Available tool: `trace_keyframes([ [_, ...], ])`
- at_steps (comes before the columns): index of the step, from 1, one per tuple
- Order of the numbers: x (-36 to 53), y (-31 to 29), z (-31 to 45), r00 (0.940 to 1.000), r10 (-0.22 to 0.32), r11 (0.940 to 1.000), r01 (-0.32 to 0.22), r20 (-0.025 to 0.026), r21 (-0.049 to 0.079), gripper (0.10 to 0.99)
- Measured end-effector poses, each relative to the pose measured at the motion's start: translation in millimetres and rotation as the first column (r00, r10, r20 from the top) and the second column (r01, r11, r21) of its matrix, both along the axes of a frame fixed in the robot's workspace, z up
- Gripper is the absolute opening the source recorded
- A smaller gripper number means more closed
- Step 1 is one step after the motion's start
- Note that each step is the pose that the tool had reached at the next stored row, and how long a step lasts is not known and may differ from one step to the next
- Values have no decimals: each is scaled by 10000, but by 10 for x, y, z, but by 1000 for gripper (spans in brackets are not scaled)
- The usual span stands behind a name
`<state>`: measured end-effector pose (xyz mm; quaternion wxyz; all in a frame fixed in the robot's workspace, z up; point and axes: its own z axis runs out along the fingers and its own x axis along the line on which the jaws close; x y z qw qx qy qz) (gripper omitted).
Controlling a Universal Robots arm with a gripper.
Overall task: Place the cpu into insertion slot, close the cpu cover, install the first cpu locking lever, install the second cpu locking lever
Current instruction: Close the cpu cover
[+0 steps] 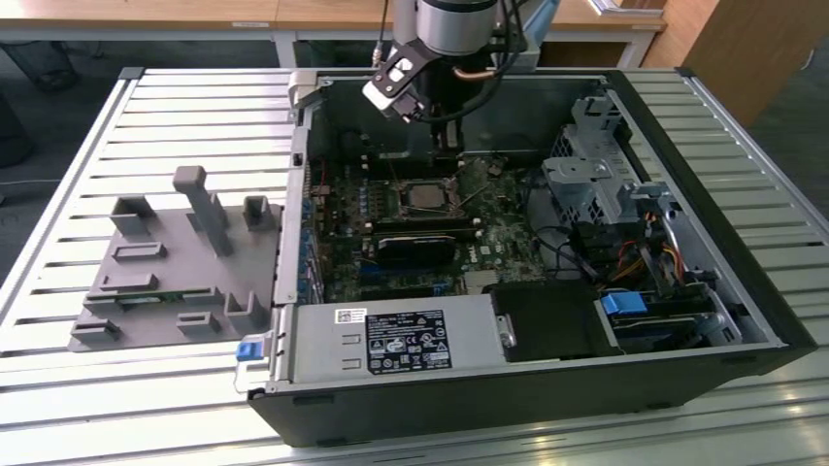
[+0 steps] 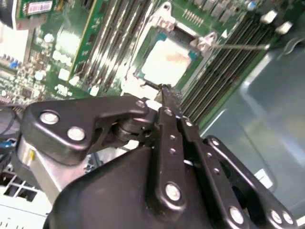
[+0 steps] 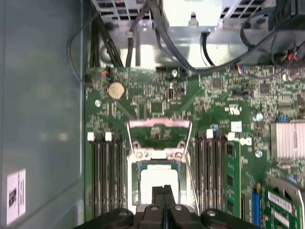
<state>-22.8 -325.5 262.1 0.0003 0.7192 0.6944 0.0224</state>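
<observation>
bench (image 1: 78, 408) pale slats, fills frame | PC case (image 1: 518, 408) open, centre-right | wooden desks (image 1: 155, 12) along top edge | tool (image 3: 163, 190) closed, tips over cpu (image 3: 159, 176)

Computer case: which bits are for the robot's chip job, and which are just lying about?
For the job:
- cpu
- insertion slot
- cpu cover
- tool, right over the cpu

Just lying about:
- grey power supply box
- grey plastic holder beside the case
- round battery
- black cables
</observation>
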Motion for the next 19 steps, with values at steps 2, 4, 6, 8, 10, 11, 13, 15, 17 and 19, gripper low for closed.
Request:
trace_keyframes([
  [2, 43, 0, -3, 10000, 1, 10000, -1, -1, -1, 106],
  [4, 81, 0, -4, 10000, 0, 10000, 0, -2, -2, 106],
  [6, 112, 0, -4, 10000, 0, 10000, 0, -2, -2, 106],
  [8, 122, 0, -4, 10000, 6, 10000, -6, -2, -1, 106],
  [10, 122, 0, 5, 10000, 18, 10000, -18, -3, -4, 106],
  [11, 122, 0, 10, 10000, 30, 10000, -30, -2, -2, 106],
  [13, 123, 0, 17, 10000, 68, 10000, -68, -1, 2, 106],
  [15, 129, 1, 17, 9999, 114, 9999, -114, 0, 8, 106],
  [17, 142, 0, 17, 9999, 135, 9999, -135, -1, 6, 106],
  [19, 146, 0, 17, 9999, 138, 9999, -138, -2, 3, 106],
])
